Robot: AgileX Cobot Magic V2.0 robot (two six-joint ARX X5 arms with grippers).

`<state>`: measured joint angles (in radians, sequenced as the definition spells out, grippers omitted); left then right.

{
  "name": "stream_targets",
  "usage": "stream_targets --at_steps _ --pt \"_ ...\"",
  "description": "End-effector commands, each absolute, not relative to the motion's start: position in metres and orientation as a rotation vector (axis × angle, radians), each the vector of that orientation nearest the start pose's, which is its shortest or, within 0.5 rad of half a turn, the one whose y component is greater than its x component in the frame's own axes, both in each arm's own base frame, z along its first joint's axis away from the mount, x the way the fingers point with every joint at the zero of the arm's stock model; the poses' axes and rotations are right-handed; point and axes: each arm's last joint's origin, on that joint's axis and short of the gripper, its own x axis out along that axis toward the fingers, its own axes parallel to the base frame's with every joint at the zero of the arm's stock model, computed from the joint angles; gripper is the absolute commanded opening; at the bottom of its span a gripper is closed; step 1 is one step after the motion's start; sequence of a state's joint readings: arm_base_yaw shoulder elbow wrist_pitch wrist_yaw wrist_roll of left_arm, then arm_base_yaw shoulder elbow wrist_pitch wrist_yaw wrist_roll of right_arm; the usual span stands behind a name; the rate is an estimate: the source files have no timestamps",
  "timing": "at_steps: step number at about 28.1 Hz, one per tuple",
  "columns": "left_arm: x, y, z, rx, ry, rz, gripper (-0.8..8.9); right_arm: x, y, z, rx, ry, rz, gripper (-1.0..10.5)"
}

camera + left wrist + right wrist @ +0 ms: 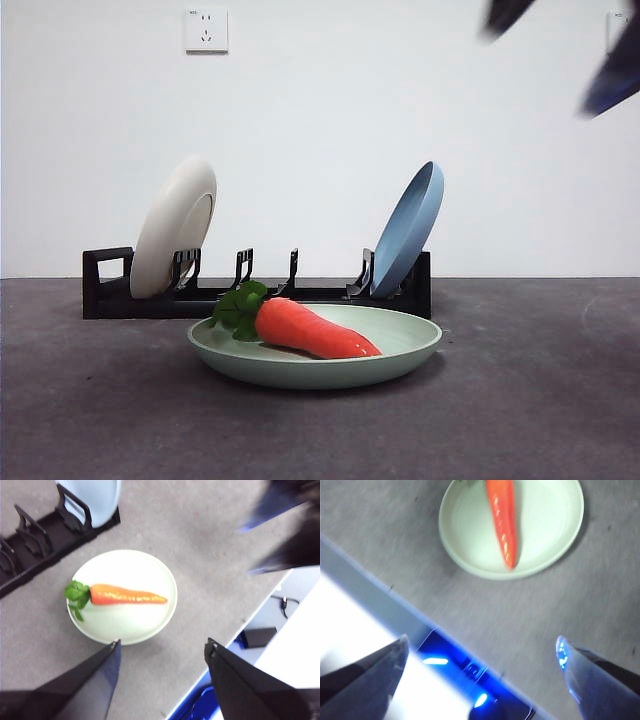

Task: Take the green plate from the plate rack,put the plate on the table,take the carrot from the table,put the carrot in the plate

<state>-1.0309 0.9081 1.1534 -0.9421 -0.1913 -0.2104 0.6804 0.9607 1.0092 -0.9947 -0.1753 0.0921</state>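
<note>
Carrot [315,330] lies inside green plate [400,352], just in front of plate rack [105,290]; left gripper [162,647] & right gripper [482,652] both spread, empty, well above plate; task looks done.

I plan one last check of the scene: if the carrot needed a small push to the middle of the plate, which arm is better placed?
Probably the left. Its open tool hangs high up, with the carrot fully in view. The right tool, also open, sits farther back over the table edge.
</note>
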Motion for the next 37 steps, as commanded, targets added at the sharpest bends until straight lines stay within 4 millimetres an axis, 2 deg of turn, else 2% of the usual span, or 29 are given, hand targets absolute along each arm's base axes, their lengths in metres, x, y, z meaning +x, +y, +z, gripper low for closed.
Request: stream_targets --at_steps 1,3,4,6,7,8,14,31,34,37 --pt "0.082 -0.13 0.366 0.219 0.689 -0.772 2.82 0.108 0.096 0.32 -0.132 0.973 0.795 4.8" --pt "0.082 -0.13 0.365 0.221 0.701 -0.782 2.77 0.098 0.089 0.324 -0.117 0.956 0.815 3.9" --pt "0.081 -0.129 0.365 0.222 0.711 -0.792 2.58 0.092 0.084 0.327 -0.112 0.94 0.821 2.9" --pt "0.081 -0.129 0.364 0.226 0.72 -0.795 1.29 0.086 0.079 0.33 -0.106 0.913 0.826 1.1" --pt "0.081 -0.129 0.364 0.228 0.722 -0.793 0.3 0.083 0.077 0.332 -0.101 0.895 0.83 0.1" --pt "0.081 -0.129 0.364 0.23 0.725 -0.792 -0.21 0.08 0.074 0.333 -0.098 0.879 0.833 -0.2" --pt "0.08 -0.128 0.363 0.235 0.731 -0.789 -0.04 0.073 0.068 0.336 -0.083 0.841 0.832 0.0" --pt "0.081 -0.128 0.363 0.239 0.726 -0.786 -0.04 0.073 0.068 0.336 -0.088 0.836 0.818 0.0" --pt "0.083 -0.126 0.363 0.321 0.669 -0.701 -0.03 0.073 0.068 0.336 -0.088 0.836 0.819 0.0" --pt "0.084 -0.12 0.366 0.327 0.63 -0.615 -0.03 0.073 0.068 0.336 -0.088 0.836 0.819 0.0"
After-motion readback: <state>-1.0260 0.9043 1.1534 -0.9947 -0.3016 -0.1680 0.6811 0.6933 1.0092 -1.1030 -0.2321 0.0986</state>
